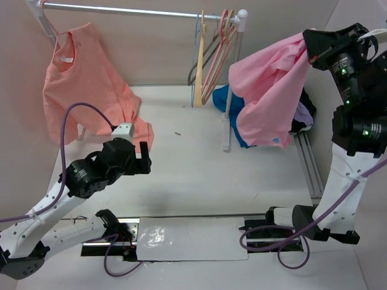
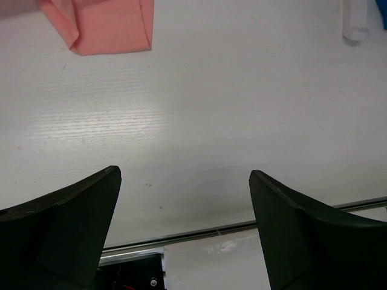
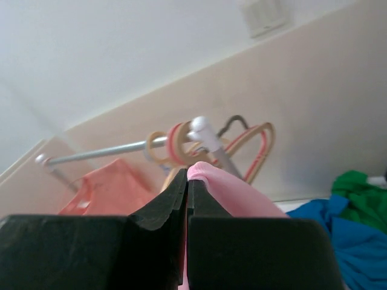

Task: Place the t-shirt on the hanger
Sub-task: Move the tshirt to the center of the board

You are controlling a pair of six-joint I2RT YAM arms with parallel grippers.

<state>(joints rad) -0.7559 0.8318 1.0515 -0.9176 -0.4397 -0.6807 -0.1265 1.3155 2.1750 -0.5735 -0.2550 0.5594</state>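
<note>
The pink t-shirt (image 1: 272, 90) hangs bunched in the air at the right, with a small teal mark near its lower edge. My right gripper (image 1: 310, 43) is raised high and shut on a fold at the top of it. In the right wrist view the closed fingertips (image 3: 187, 176) pinch the pink fabric (image 3: 236, 193). A thin dark wire hanger (image 1: 192, 77) hangs on the rail among thicker cream and pink hangers (image 1: 213, 54). My left gripper (image 1: 144, 158) hovers low over the table at the left, open and empty (image 2: 184, 181).
A salmon-orange shirt (image 1: 84, 78) hangs at the left end of the metal rail (image 1: 139, 11); its hem shows in the left wrist view (image 2: 109, 24). Blue and green garments (image 1: 233, 103) lie behind the rack's white post (image 1: 228, 121). A white plate (image 1: 187, 238) lies between the arm bases.
</note>
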